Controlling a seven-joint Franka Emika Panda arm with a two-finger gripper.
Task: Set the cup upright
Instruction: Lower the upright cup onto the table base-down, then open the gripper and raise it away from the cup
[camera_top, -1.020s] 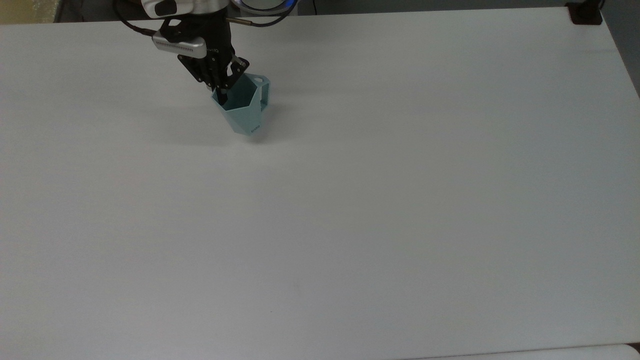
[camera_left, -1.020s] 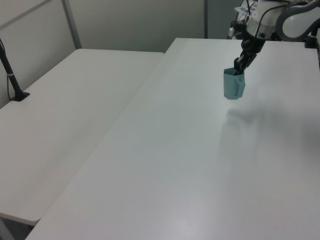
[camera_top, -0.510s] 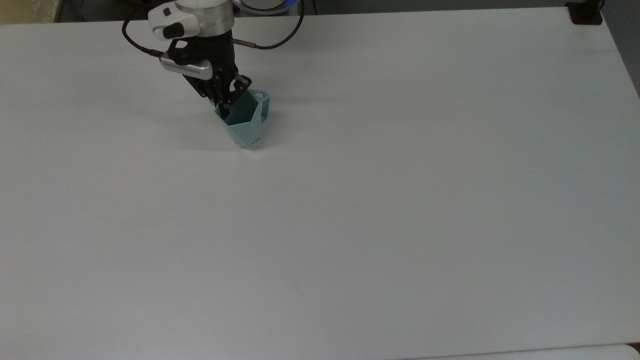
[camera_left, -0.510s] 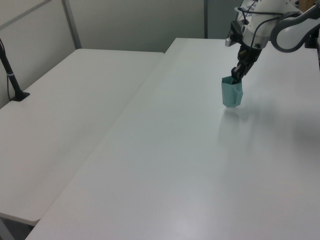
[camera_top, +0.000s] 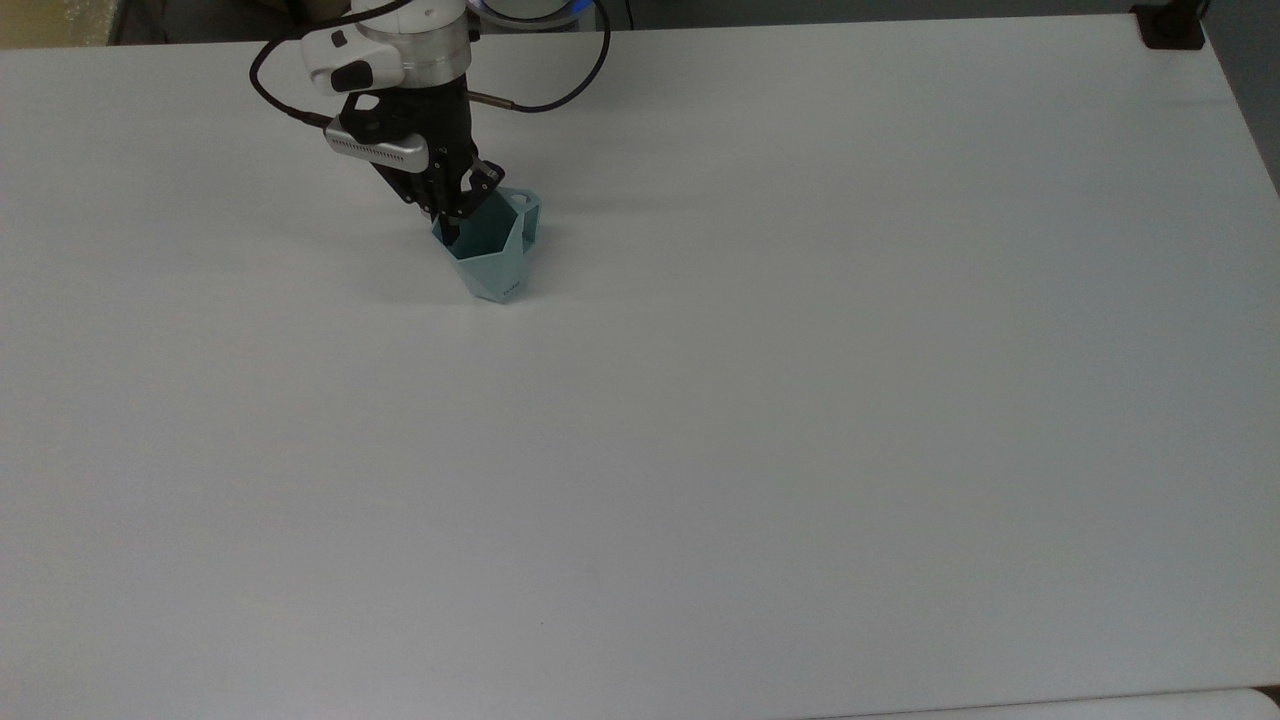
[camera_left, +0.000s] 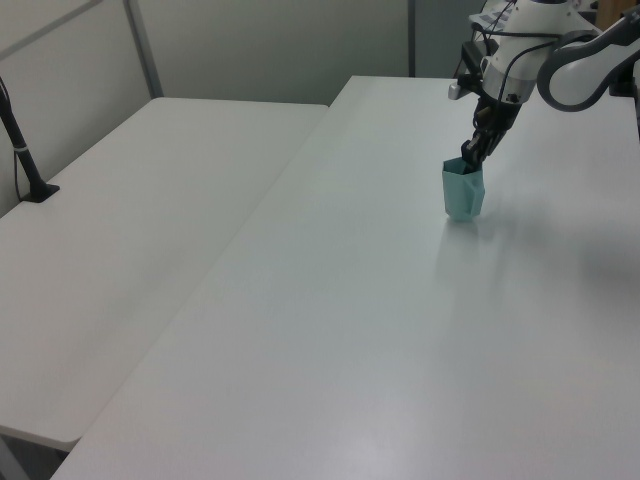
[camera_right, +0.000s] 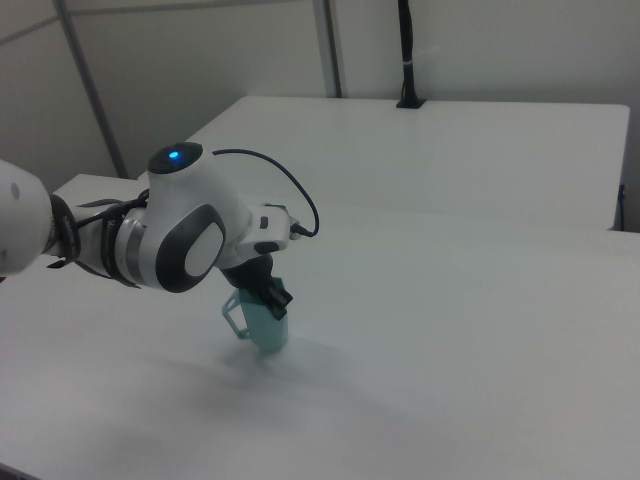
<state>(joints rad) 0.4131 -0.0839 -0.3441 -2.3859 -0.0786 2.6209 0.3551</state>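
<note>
The pale teal faceted cup (camera_top: 492, 258) stands mouth-up on the white table (camera_top: 760, 400), its narrow base on or just above the surface. Its flat handle (camera_top: 528, 218) points toward the top view's right. My gripper (camera_top: 450, 222) comes down from above and is shut on the cup's rim at the top view's left side, one finger inside the mouth. In the left view the cup (camera_left: 463, 191) hangs under the gripper (camera_left: 470, 160) at the far end of the table. In the right view the cup (camera_right: 262, 322) sits below the arm's wrist, which hides the rim.
A black cable loops from the wrist (camera_top: 545, 95). A second white table (camera_left: 130, 230) adjoins on the left view's left, with a black post (camera_left: 25, 150) on it. A black mount (camera_top: 1170, 28) sits at the top view's far right corner.
The gripper has carried the cup down and slightly toward the top view's bottom; the cup now sits lower, close to or on the table, and more upright.
</note>
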